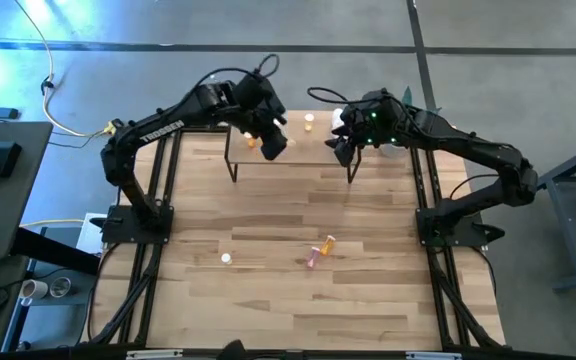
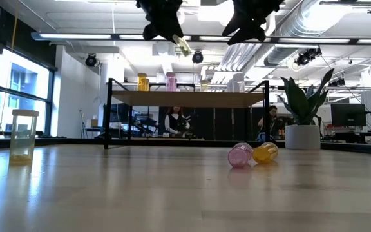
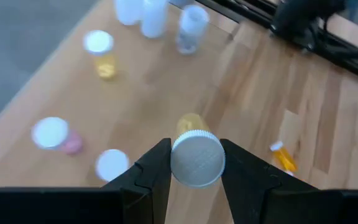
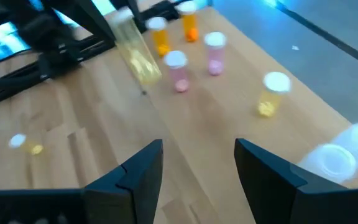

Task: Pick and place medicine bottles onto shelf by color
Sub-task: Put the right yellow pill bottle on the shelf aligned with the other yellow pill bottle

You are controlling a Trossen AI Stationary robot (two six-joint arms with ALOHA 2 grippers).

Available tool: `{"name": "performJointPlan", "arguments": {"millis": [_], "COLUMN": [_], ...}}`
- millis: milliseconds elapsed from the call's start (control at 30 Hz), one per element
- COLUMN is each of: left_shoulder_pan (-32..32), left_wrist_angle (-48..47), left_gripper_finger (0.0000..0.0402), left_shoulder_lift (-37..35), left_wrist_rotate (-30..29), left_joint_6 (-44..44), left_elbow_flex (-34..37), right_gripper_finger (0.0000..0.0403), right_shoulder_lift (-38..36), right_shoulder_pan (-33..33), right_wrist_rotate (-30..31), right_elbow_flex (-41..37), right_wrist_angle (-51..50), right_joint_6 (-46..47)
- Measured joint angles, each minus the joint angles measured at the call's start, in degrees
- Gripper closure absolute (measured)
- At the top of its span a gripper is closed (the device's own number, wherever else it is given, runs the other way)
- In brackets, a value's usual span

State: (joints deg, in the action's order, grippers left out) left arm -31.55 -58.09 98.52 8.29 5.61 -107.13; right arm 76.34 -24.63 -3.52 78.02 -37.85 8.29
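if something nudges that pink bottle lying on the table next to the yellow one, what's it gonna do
The pink bottle lies on its side on the table, so it would probably roll. It looks small, likely light, so a nudge could send it far. It seems to touch the yellow bottle, which might block it or roll along.

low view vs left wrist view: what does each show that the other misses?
Only the low view: the shelf's black legs and side profile, a pink bottle and a yellow bottle lying together on the table, a clear bottle standing apart, plus the right pincer hanging open and empty.

Only the left wrist view: the white cap pinched between the left pincer's fingers, seen end-on.

Both: the left pincer holding a yellowish bottle above the shelf.
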Motion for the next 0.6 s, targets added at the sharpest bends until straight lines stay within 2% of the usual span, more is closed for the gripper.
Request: {"name": "performJointPlan", "arguments": {"millis": [233,467,600], "left_shoulder_pan": [5.2,8.8,10.5], "left_wrist_angle": [-1.6,-3.7,-4.4], "left_gripper_finger": [0.0288,0.0288,0.0288], "left_shoulder_lift": [0.4,0.4,0.4], "left_wrist_rotate": [0.2,0.1,0.1], "left_joint_6": [-4.8,-10.0,-12.2], "left_elbow_flex": [0.0,0.0,0.0], "right_gripper_finger": [0.0212,0.0212,0.0212], "right_shoulder_lift": [0.2,1.1,3.0], "right_shoulder_pan": [-0.4,1.1,2.8], "right_wrist_rotate": [-10.8,-17.7,-19.3], "right_elbow_flex": [0.0,-0.1,-0.1], "right_wrist_angle": [4.9,7.9,8.9], "right_joint_6": [-5.4,-8.7,-9.0]}}
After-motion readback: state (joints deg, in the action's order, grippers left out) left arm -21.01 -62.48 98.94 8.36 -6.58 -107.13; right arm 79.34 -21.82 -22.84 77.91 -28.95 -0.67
